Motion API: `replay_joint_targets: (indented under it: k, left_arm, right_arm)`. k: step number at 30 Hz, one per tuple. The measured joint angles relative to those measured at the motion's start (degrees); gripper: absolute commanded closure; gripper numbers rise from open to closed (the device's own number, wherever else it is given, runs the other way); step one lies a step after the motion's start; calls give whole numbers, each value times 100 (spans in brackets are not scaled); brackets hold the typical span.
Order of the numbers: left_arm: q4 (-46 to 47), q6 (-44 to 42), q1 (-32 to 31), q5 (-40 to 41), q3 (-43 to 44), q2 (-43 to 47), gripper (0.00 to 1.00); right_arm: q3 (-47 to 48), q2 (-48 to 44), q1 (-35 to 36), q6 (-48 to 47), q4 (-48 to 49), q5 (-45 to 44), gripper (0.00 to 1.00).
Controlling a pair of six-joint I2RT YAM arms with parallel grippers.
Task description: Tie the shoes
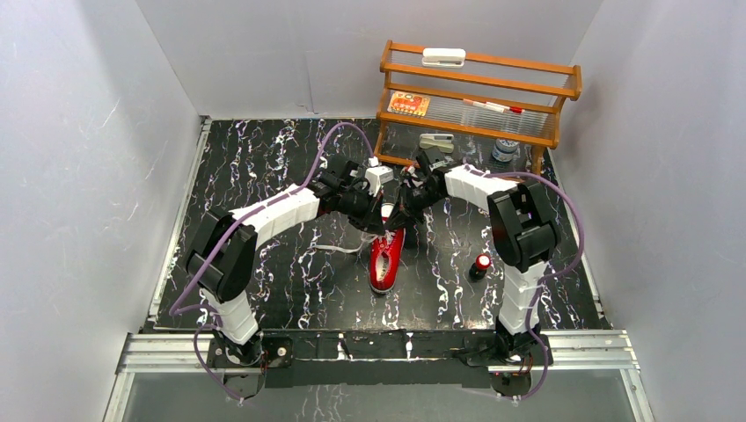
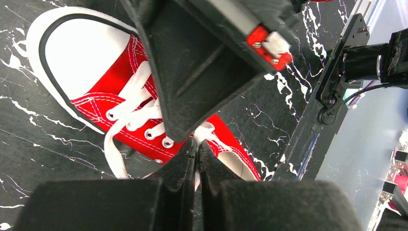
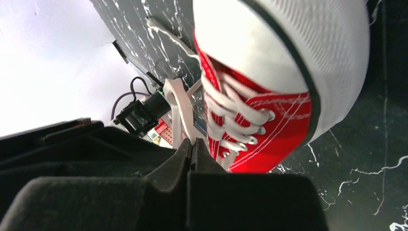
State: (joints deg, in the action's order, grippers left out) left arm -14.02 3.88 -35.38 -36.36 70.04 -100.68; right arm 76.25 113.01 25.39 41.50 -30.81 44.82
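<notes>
The left gripper (image 2: 197, 149) and right gripper (image 3: 191, 147) meet tip to tip over the laces of the small red canvas sneaker with a white rubber toe cap (image 1: 385, 259). It lies directly beneath them, toe pointing away from the fingertips. The left is pinched tight, apparently on a strand of the white laces (image 2: 139, 91). The right is clamped on a lace loop rising to its tips. I'd guess they face each other so each can draw its strand outward.

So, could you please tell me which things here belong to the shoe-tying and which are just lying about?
Job in hand: red sneaker, white laces, left gripper, right gripper.
Lying about: red-and-black cylinder, wooden rack.
</notes>
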Motion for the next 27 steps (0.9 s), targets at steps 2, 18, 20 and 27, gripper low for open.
replay_joint_targets:
  k: [2, 18, 20, 27]
  left_arm:
    - [-33, 17, 0, 4, 2, 0, 100]
    - [-424, 863, -42, 691, 197, -24, 58]
    - [-404, 1021, -50, 778, 127, 39, 51]
    - [-474, 1526, -66, 1161, -378, 1099, 53]
  right_arm:
    - [-57, -127, -2, -48, -72, 46, 100]
    - [-507, -179, -24, -188, 116, 450, 100]
    - [-461, -120, -24, -195, 118, 483, 100]
    - [-339, 39, -24, -267, 195, 531, 100]
